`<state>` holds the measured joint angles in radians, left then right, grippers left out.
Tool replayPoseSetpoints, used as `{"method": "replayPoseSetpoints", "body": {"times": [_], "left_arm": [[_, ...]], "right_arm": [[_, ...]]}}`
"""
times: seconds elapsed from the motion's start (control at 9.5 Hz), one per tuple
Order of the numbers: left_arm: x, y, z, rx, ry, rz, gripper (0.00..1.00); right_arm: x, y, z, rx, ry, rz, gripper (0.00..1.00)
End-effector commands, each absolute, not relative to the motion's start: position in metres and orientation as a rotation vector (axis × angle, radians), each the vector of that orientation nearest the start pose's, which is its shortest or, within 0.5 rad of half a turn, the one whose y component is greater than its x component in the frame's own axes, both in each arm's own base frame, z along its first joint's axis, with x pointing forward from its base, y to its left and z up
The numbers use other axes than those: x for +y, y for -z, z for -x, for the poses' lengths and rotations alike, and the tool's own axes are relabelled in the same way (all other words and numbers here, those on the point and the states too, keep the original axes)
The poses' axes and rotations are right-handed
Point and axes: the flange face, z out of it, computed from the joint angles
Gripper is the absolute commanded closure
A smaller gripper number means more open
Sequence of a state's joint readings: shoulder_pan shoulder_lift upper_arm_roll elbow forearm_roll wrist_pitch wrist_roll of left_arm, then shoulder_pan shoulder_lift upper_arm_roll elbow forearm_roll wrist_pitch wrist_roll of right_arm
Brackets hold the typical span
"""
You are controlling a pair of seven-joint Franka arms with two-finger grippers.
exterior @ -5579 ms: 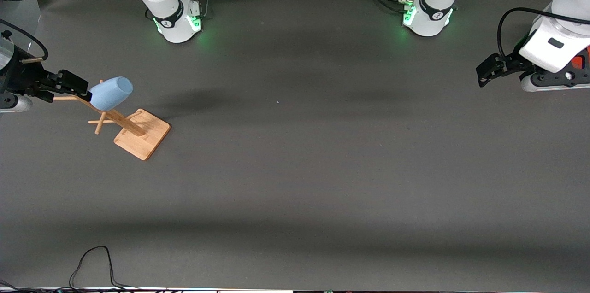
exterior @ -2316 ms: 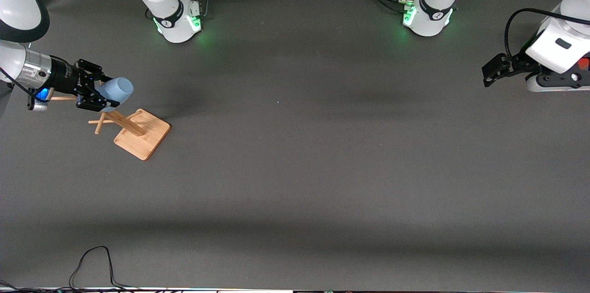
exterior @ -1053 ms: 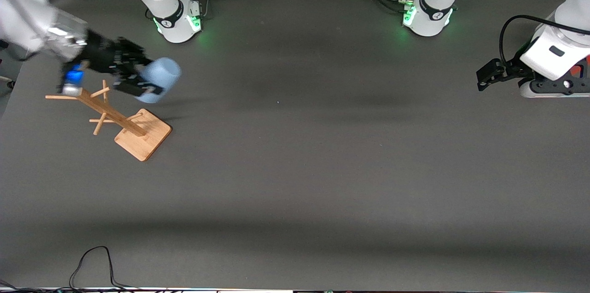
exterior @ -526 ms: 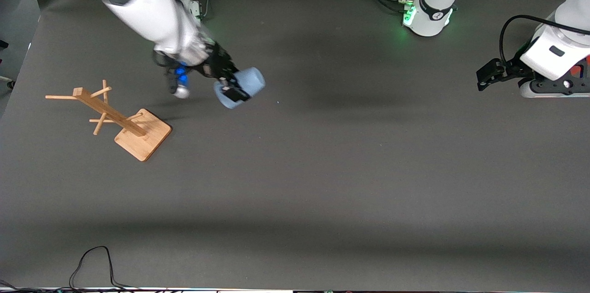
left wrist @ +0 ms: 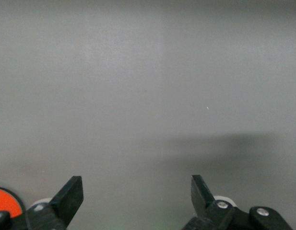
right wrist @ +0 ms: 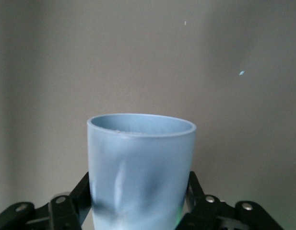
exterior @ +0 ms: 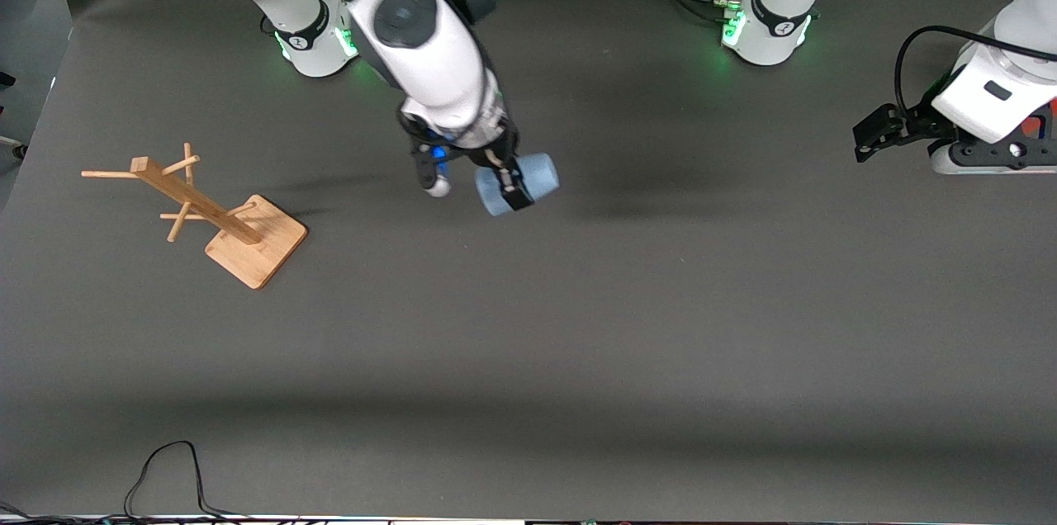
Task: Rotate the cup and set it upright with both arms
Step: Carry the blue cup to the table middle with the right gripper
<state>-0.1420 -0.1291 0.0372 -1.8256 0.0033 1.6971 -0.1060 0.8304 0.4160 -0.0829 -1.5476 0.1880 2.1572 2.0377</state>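
Cup (exterior: 518, 185) orientation was the main thing to note: the light-blue cup lay on its side in the air, its long axis roughly level with the table and running from the right arm's end toward the left arm's end, tilted slightly toward the front camera at the mouth end. Its open rim faced the right arm's end of the table; in the right wrist view the rim (right wrist: 141, 124) pointed straight away from the wrist. The right gripper (exterior: 510, 188) was clamped on the cup's lower body, one black finger (exterior: 509, 189) pressed across its side, and it hung over the bare middle of the table (exterior: 578, 343), about midway between the two bases.

The left gripper (exterior: 877, 131) waited over the left arm's end of the table with its fingers (left wrist: 69, 197) spread wide and nothing between them.

Half a second earlier the cup and right gripper had been over a spot closer to the wooden rack (exterior: 210, 218); a second earlier they had been just beside the rack's upper pegs. The rack itself had stayed where it stood, toward the right arm's end, and the left gripper had not shifted.
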Motion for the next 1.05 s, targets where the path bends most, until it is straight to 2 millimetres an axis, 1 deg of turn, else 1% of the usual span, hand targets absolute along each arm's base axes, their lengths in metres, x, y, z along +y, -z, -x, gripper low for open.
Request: {"method": "replayPoseSetpoints", "body": {"times": [0.0,0.11,0.32,0.42,0.53,0.63,0.74,0.84,0.95], "left_arm": [[-0.055,-0.584,-0.516,0.022,-0.005,3.159,0.0],[-0.054,-0.586,-0.516,0.02,-0.003,3.16,0.0],[-0.053,-0.59,-0.512,0.028,-0.005,3.16,0.0],[-0.051,-0.589,-0.513,0.025,-0.01,3.16,0.0],[-0.052,-0.588,-0.513,0.025,-0.008,3.16,0.0],[-0.053,-0.587,-0.514,0.028,-0.01,3.16,0.0],[-0.054,-0.585,-0.514,0.03,-0.013,3.159,0.0],[-0.055,-0.585,-0.515,0.035,-0.01,3.159,0.0],[-0.06,-0.583,-0.516,0.047,-0.008,3.158,0.0]], "right_arm": [[0.529,-0.365,-0.483,1.919,-0.107,2.294,0.48],[0.543,-0.331,-0.471,1.958,-0.102,2.31,0.48],[0.572,-0.257,-0.429,2.021,0.052,2.39,0.48],[0.578,-0.236,-0.419,2.036,0.084,2.399,0.47],[0.581,-0.226,-0.414,2.063,0.088,2.381,0.44],[0.582,-0.22,-0.414,2.069,0.088,2.367,0.35],[0.581,-0.215,-0.415,2.075,0.093,2.367,0.08],[0.579,-0.216,-0.417,2.08,0.094,2.361,0.0],[0.576,-0.231,-0.426,2.076,0.09,2.341,0.0]]}}
